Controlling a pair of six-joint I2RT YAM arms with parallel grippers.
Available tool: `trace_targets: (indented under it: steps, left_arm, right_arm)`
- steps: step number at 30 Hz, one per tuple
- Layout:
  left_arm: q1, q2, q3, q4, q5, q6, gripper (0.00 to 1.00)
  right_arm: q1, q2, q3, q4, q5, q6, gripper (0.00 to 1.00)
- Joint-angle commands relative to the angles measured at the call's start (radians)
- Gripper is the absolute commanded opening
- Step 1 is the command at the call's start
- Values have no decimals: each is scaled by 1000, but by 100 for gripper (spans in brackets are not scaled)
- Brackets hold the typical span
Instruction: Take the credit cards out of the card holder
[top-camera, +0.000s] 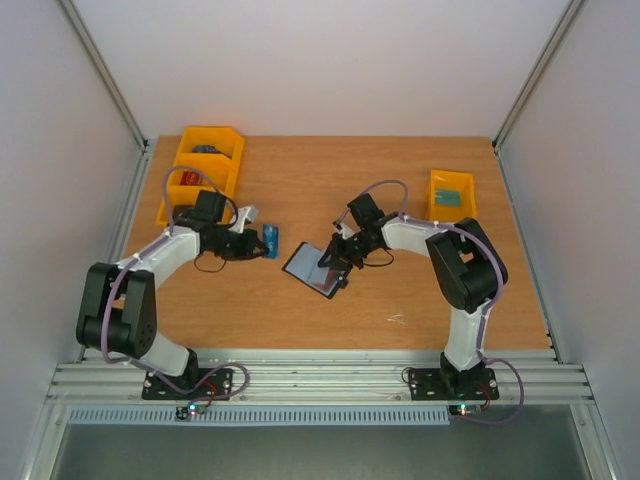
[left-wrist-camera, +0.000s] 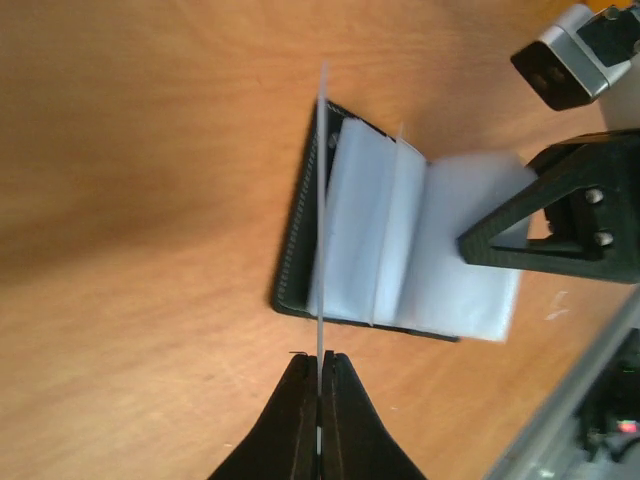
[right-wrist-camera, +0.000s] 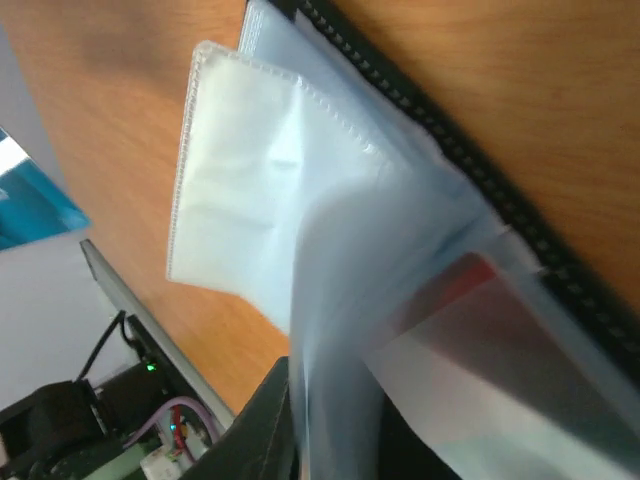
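Note:
The card holder lies open near the table's middle, black edged with pale clear sleeves. My right gripper is opening at one of its sleeves, close up in the right wrist view. A red credit card shows through a sleeve there. My left gripper is shut on a blue credit card and holds it left of the holder, apart from it. In the left wrist view that card stands edge-on between my closed fingers, with the open holder behind it.
Two joined yellow bins stand at the back left, with something red in the near one. A smaller yellow bin with bluish cards stands at the back right. The right arm's finger shows in the left wrist view.

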Motion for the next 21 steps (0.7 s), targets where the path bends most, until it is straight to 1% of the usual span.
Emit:
trace_targets:
  steps: [1, 2, 5, 8, 9, 12, 15, 17, 19, 21]
  left_arm:
    - [-3, -40, 83, -127, -161, 187, 0]
    - [-3, -54, 89, -130, -150, 195, 0]
    - [-3, -92, 116, -169, -51, 236, 0]
    - [-3, -120, 174, -260, 39, 307, 0]
    - [-3, -129, 194, -295, 62, 329, 0]
    - [-5, -157, 239, -386, 139, 404, 0]
    - [-21, -181, 270, -484, 235, 461, 0]
    - [-44, -187, 298, -568, 292, 539, 0]
    - [-60, -191, 325, -638, 352, 591, 0]
    - [-68, -192, 351, -687, 397, 632, 0]
  right_arm:
    - [-14, 8, 22, -91, 75, -49, 20]
    - [-14, 3, 34, -122, 98, -62, 26]
    - [-14, -37, 77, -230, 203, -98, 37]
    - [-22, -120, 107, -312, 312, -140, 49]
    - [-25, -154, 114, -325, 333, -154, 52]
    - [-24, -281, 153, -360, 365, -282, 58]
    - [-18, -396, 194, -367, 283, -415, 62]
    - [-11, -456, 226, -369, 156, -488, 63]
    - [-3, -486, 266, -380, 58, -519, 64]
    - [17, -490, 307, -388, 8, -523, 64]
